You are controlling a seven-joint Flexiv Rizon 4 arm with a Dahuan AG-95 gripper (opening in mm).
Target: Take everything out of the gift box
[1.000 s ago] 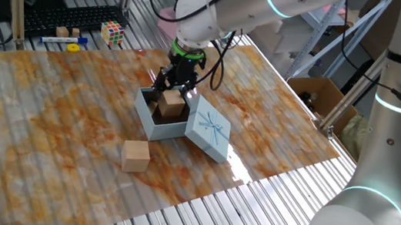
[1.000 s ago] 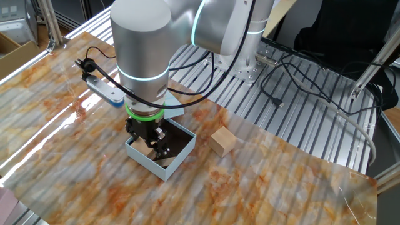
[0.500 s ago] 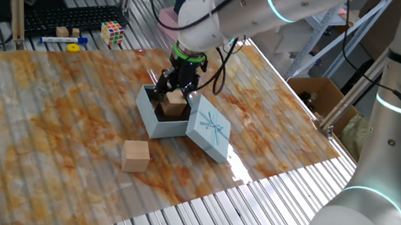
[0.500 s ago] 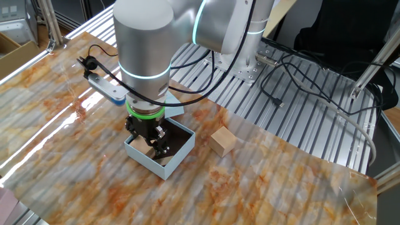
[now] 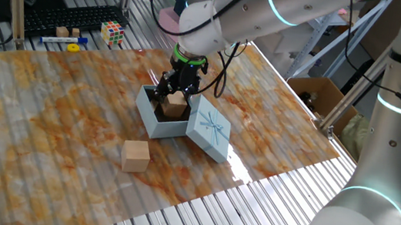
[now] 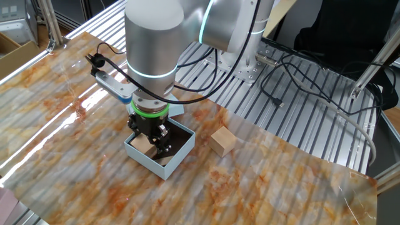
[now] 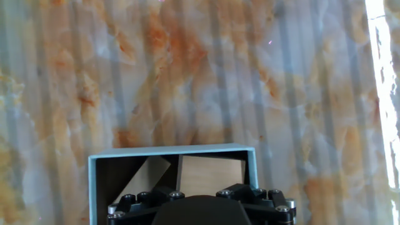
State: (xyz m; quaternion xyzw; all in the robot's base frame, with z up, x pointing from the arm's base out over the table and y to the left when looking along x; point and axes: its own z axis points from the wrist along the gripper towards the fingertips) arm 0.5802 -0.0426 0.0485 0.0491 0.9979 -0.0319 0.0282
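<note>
The pale-blue gift box (image 5: pixel 154 124) (image 6: pixel 147 160) (image 7: pixel 169 150) stands open mid-table, dark inside. Its lid (image 5: pixel 208 128), with a ribbon drawing, leans against the box's right side. My gripper (image 5: pixel 175 94) (image 6: pixel 155 141) reaches down into the box, jaws standing wide and open astride a tan wooden block (image 5: pixel 175 108) (image 6: pixel 142 144) (image 7: pixel 212 175) on the box floor. A second tan face (image 7: pixel 154 173) shows beside it in the hand view. Only the hand's black housing (image 7: pixel 200 210) and finger linkages show there; the fingertips are hidden. Another wooden block (image 5: pixel 135 155) (image 6: pixel 222 140) lies on the table outside the box.
A Rubik's cube (image 5: pixel 113 33), small blocks (image 5: pixel 62 31) and a yellow piece (image 5: pixel 74 48) sit at the back left. A brown carton (image 5: pixel 319 94) stands off the table's right side. The mat's front edge (image 5: pixel 197 197) runs just past the loose block.
The arm has swung a little to the right above the box, and the gripper has shifted slightly inside it. The jaws keep the same width; the blocks have not moved.
</note>
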